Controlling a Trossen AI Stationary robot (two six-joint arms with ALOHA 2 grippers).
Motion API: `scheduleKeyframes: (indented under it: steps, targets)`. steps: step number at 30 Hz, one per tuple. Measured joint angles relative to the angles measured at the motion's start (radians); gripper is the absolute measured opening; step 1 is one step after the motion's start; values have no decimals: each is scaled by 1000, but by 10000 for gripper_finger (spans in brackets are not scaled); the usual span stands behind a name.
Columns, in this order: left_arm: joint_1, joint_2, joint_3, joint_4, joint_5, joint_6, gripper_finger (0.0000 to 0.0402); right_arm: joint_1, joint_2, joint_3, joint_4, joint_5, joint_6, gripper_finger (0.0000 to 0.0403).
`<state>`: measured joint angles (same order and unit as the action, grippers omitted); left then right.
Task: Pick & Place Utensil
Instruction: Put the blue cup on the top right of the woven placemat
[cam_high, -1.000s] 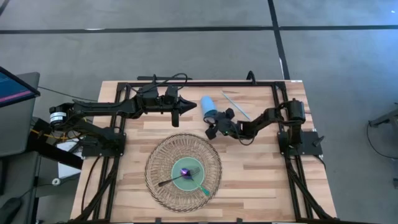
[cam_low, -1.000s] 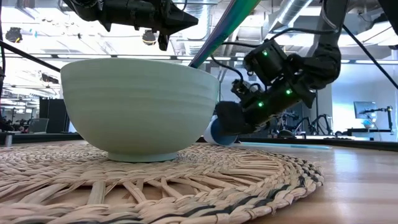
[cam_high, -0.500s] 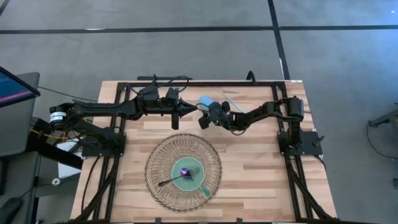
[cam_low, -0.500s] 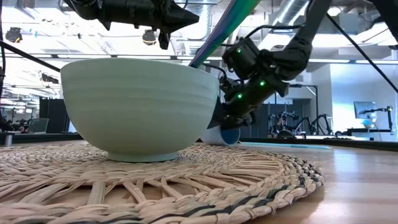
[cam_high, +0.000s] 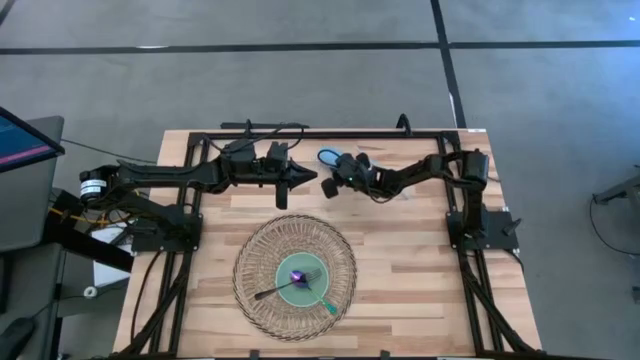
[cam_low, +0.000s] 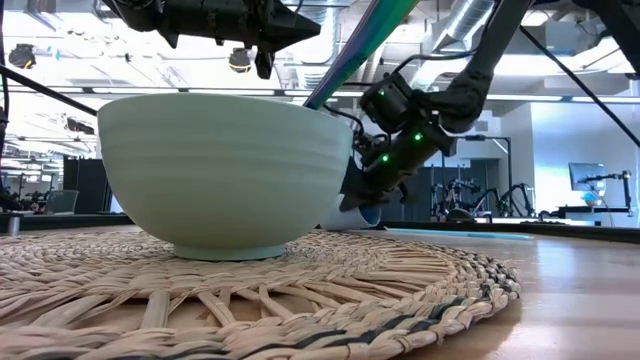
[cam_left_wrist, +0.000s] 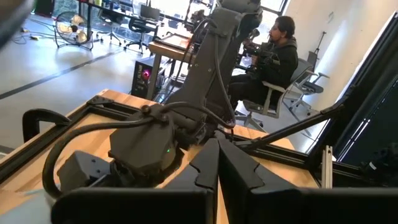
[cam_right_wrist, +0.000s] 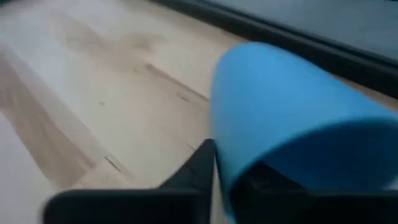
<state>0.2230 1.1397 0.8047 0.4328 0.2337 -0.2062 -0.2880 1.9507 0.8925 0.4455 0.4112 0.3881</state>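
The right hand (cam_high: 330, 181) was down at a blue cup (cam_high: 329, 160) lying on its side near the table's (cam_high: 420, 290) far edge; I couldn't tell whether it was pinching the rim or just nudging it. The left hand (cam_high: 308, 176) hovered high above the table, fingers pressed together. The fork (cam_high: 285, 286) sat in the green bowl (cam_high: 298, 288) on the woven mat (cam_high: 262, 262), toward the near edge. My guess: that cup could roll off if the grip was shallow.

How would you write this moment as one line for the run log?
right pincer: at blue cup, far side of table | left pincer: shut, hovering high above table | bowl: on woven mat, holds utensils
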Motion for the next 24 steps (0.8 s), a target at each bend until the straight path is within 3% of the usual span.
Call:
scheduleKeyframes:
  steps: [5,9,14,17,20,24]
  targets:
    - [-9,0,0,-7,0,0,7,29,-32,-2,-43,-21,-39,7]
    - [-32,0,0,-8,-1,0,7,110,-158,-2,-153,-23,-133,6]
    - [-81,0,0,-9,0,2,8,246,-398,1,-401,-22,-219,5]
    - [-122,0,0,-9,-1,45,6,338,-511,50,-592,-27,-172,3]
    - [-172,0,0,-10,0,116,7,425,-549,147,-788,-58,-108,3]
    - [-230,-3,0,-10,-34,180,6,508,-500,306,-1047,-79,-72,2]
